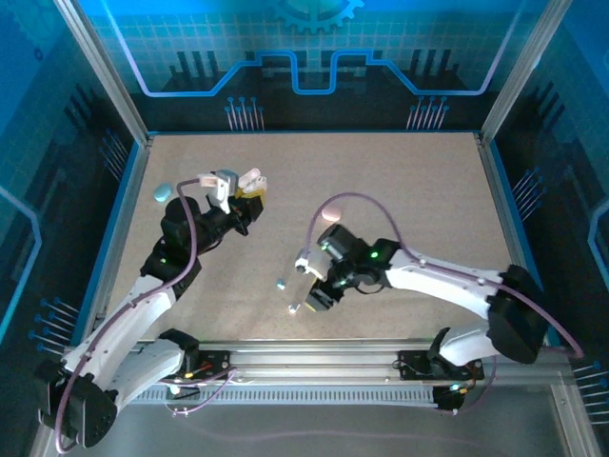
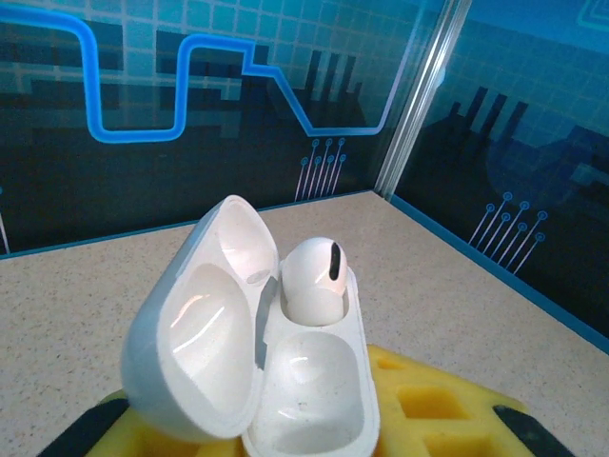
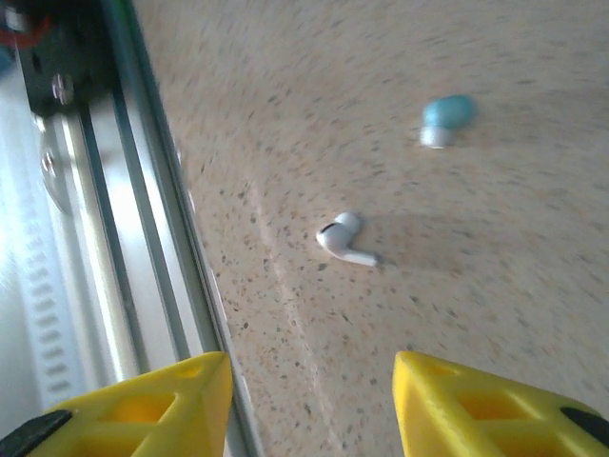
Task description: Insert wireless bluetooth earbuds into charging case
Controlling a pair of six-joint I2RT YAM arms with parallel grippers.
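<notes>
— One white earbud [image 3: 343, 238] loose on the table [image 3: 476, 314], just ahead of the right pincer [image 3: 314, 400], pads apart. Best approach?
— Drop straight down, straddle the stem, close gently; steer clear of the blue earbud [image 3: 447, 119] farther ahead
— And the case [image 2: 205, 343]?
— Clamped open in the left pincer [image 1: 247, 193], with one bud [image 2: 314, 276] seated and the nearer socket [image 2: 314, 390] free. Hold level for the handover

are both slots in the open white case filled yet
No, the white charging case holds a single white earbud in its far slot, and the near slot is bare.
</notes>
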